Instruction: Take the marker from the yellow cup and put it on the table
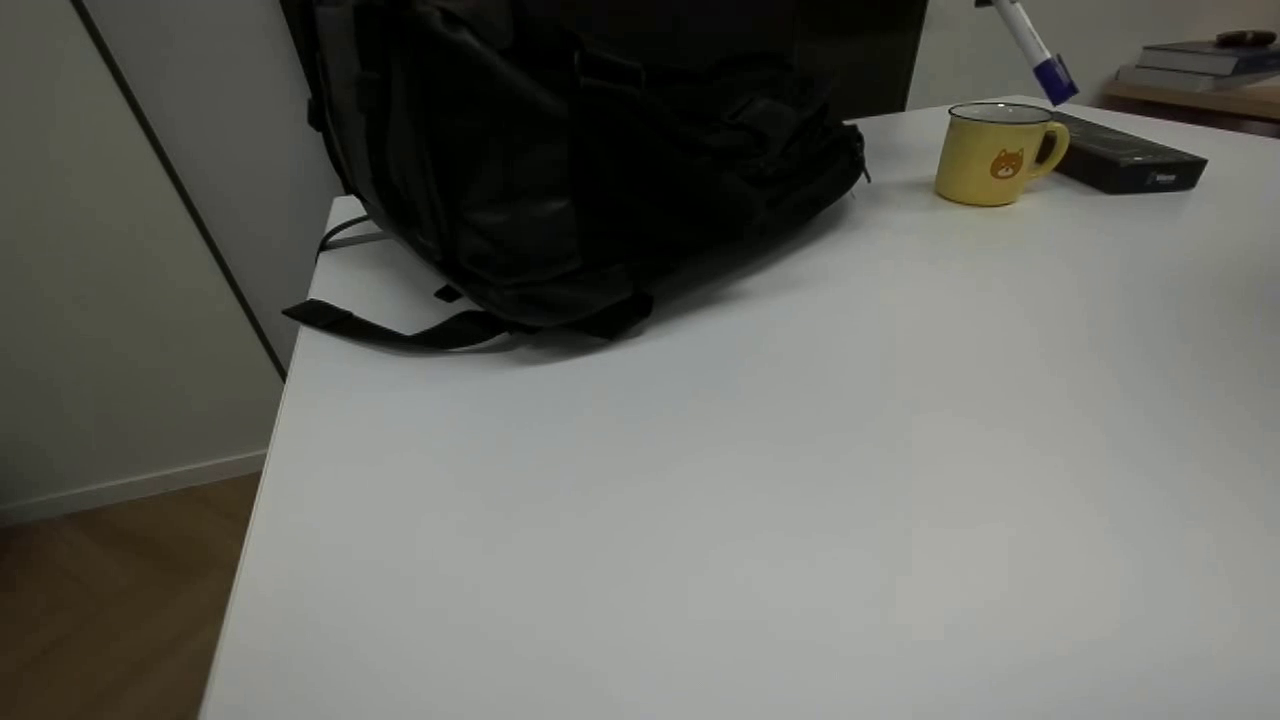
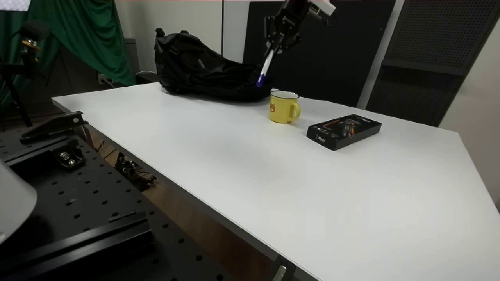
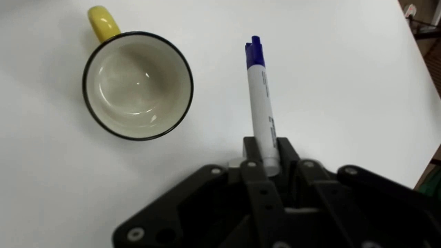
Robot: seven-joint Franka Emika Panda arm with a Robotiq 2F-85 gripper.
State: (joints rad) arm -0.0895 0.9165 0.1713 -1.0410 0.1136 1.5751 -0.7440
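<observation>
Across the white tabletop (image 2: 234, 164), in both exterior views, are set a black backpack (image 2: 207, 70) at left, an upright yellow mug (image 2: 280, 111) and, to its right, a flat black box (image 2: 340, 134). Over the tabletop, apart from the mug, the blue-capped marker (image 3: 260, 103) is pinched by its white end in the narrowed gripper (image 3: 267, 148), slanted cap-down, presumably so that it can be touched down while the gripper is held higher.

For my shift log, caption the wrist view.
Hand grips the marker above the table, clear of the empty yellow cup.
</observation>
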